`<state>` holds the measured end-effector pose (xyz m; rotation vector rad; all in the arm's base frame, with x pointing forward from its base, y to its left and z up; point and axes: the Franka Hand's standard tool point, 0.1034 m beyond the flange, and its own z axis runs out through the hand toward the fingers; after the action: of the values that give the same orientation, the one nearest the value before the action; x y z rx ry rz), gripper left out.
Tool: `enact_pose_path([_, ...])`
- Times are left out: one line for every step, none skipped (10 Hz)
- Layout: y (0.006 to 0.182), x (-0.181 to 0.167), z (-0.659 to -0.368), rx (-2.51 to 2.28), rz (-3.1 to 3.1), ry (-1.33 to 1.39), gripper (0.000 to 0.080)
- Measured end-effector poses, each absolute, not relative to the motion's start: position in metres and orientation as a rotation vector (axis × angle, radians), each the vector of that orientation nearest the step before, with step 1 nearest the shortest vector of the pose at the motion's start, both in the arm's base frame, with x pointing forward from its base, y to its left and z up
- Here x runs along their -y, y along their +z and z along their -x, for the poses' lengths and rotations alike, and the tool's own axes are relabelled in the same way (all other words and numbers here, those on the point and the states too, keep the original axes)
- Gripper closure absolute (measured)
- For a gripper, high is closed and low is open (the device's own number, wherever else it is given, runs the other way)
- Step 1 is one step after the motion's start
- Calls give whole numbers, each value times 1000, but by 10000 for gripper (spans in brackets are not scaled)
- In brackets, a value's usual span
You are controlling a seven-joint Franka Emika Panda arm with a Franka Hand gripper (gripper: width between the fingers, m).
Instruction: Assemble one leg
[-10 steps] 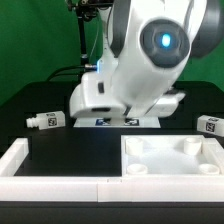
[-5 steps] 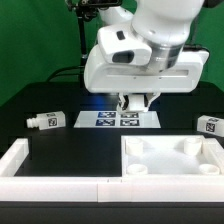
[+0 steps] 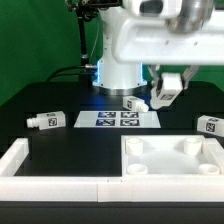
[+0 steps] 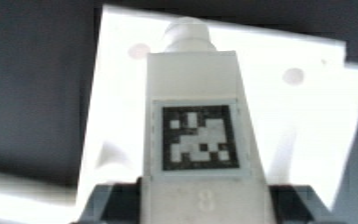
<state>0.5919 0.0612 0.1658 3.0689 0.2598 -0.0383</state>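
Over the worktop (image 3: 70, 140), near the marker board (image 3: 118, 120), your tool (image 3: 158, 97) was clenched on one leg (image 3: 135, 102), held clear of the surface. The wrist view showed its tag facing the camera with the white panel (image 3: 170, 160) beyond, likely so you could aim the tip at a socket. You had four legs in sight: this one, another leg (image 3: 45, 120) lying toward the exterior view's left, a third leg (image 3: 210, 125) toward its right, and a fourth near the marker board. The one panel showed four round sockets.
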Motion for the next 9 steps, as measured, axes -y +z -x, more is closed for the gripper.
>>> enact_pose_path([171,-64,-586,-258,-3080,94,512])
enact_pose_path([168,-64,-587,-261,-3083,209,512])
enact_pose_path([167,-65,-590,-263,-3081,317,512])
enact_pose_path([167,-66,-593,-268,-3074,444,512])
enact_pose_path([164,-67,-593,-270,-3068,514,512])
enact_pose_path([164,-70,-601,-270,-3060,607,512])
enact_pose_path([162,-73,-616,-255,-3057,672,512])
enact_pose_path([165,-79,-635,-232,-3045,791,512])
enact_pose_path([169,-87,-640,-232,-3013,946,512])
